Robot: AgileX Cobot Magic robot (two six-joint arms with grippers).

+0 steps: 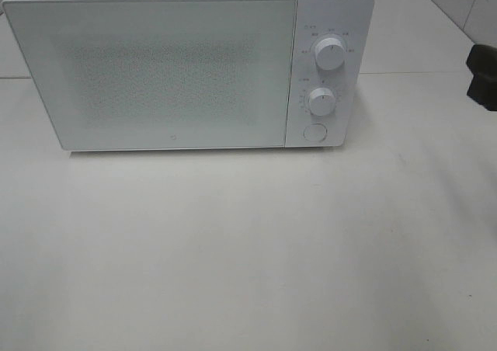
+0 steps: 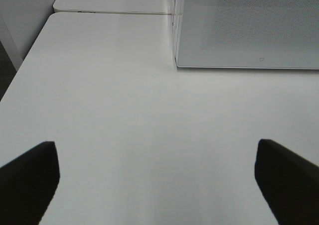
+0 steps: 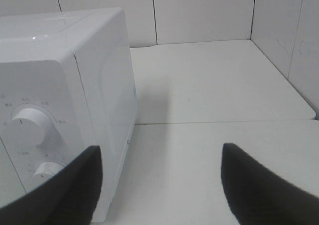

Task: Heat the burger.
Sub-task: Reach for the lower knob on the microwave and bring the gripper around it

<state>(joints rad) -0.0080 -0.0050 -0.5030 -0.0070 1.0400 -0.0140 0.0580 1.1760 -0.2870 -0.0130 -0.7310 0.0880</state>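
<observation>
The burger is out of view in all three views. A white microwave point(image 1: 186, 64) stands at the back of the table with its door point(image 1: 155, 71) shut, and nothing shows through the frosted window. My left gripper point(image 2: 157, 185) hangs open over bare table in front of the microwave's left corner point(image 2: 175, 60). My right gripper point(image 3: 162, 190) is open with nothing between its fingers, just right of the microwave's control panel point(image 3: 30, 135). A dark part of the right arm point(image 1: 483, 75) shows at the right edge of the exterior view.
The control panel carries two round knobs point(image 1: 329, 54) point(image 1: 321, 101) and a round button point(image 1: 314, 131). The white table point(image 1: 248, 250) stretches in front of the microwave. A tiled wall point(image 3: 199, 11) closes the back and right side.
</observation>
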